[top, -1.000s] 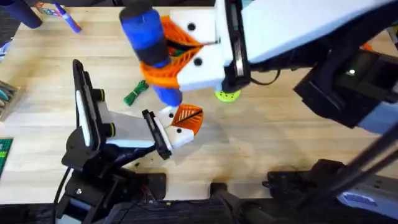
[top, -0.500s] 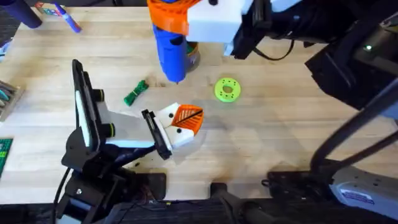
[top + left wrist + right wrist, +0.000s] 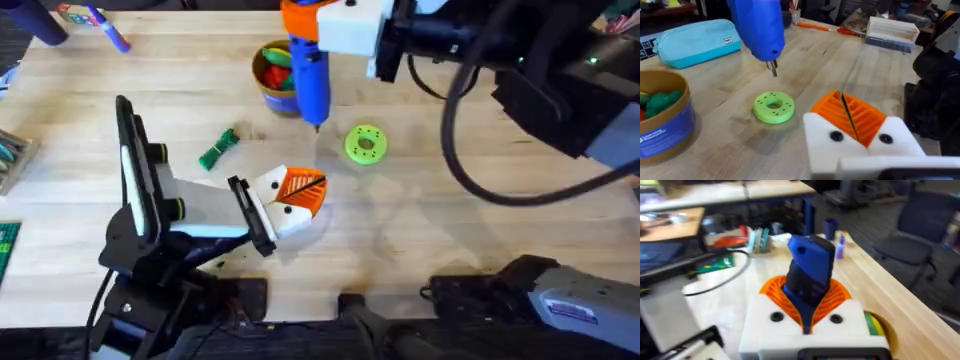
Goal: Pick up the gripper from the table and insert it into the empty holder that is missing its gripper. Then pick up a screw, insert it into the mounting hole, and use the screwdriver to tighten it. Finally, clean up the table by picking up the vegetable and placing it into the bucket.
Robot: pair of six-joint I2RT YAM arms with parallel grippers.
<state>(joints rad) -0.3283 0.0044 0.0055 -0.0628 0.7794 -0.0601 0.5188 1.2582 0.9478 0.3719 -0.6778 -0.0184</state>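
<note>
The thick bright blue cylindrical power screwdriver [image 3: 308, 68] hangs tip-down over the far middle of the light wooden plank tabletop [image 3: 440, 220], clamped between the orange ribbed fingers of the right gripper [image 3: 305, 18]. From the right wrist camera the blue body [image 3: 810, 275] fills the gap between those pads, so the gripper is closed tight on it. Its thin metal tip sits above bare wood, between the small round tan-yellow bucket [image 3: 272, 78] and the lime green round disc with holes [image 3: 365, 144].

The bucket holds red and green toy pieces. In the left wrist view it has a blue label band [image 3: 670, 132] with white lettering too small to read. Nothing else in sight carries writing I can make out.

The small dark green leafy vegetable bundle [image 3: 218, 149] lies flat on the wood, left of the disc and apart from the bucket.

The left gripper [image 3: 298, 192] holds still above the middle of the tabletop, its two orange ribbed fingers pressed together with nothing between them; the left wrist view shows them [image 3: 849, 116] meeting along a thin dark seam. Just behind it stands the black and white left arm with its green-ringed knobs, near the front left edge.

The right half of the tabletop is open wood. A pale blue zip pouch [image 3: 695, 42] lies at the far edge, beyond the screwdriver.
</note>
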